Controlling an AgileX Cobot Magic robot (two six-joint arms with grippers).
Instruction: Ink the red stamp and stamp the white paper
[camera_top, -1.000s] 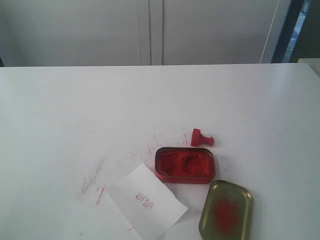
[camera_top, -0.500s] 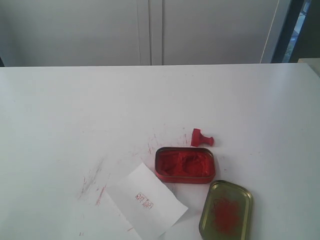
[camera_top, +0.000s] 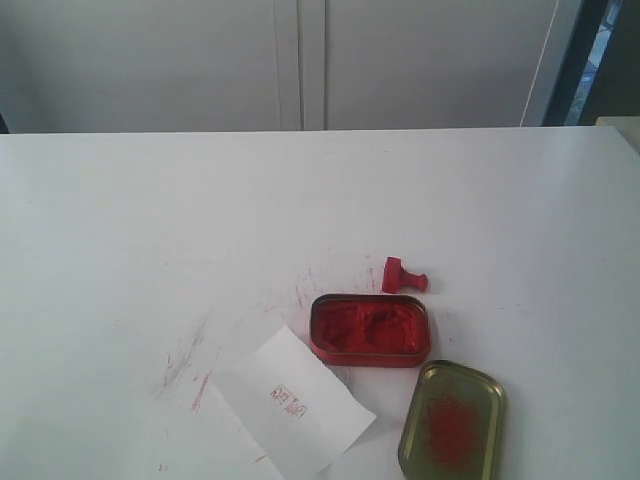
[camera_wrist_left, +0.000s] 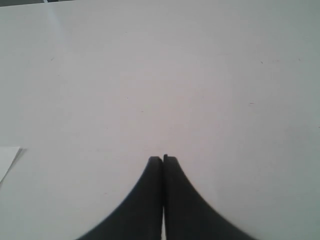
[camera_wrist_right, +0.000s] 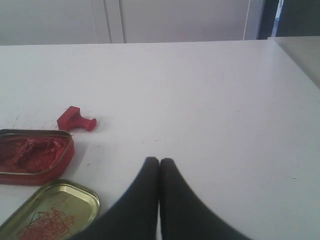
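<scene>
The red stamp (camera_top: 403, 276) lies tipped on its side on the bench (camera_top: 120, 220), just behind the open ink tin (camera_top: 370, 330). The white paper (camera_top: 294, 401), bearing a red imprint, lies at the tin's front left; the gold lid (camera_top: 452, 420) lies at its front right. The left hand (camera_wrist_left: 163, 159) and right hand (camera_wrist_right: 159, 160) are each pressed together, holding nothing.

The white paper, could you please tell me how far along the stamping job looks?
Done: the white paper carries a red imprint. In hand: nothing; the red stamp lies tipped over beside the ink tin, and the left tool and right tool are shut, empty. Left: apparently nothing.
</scene>
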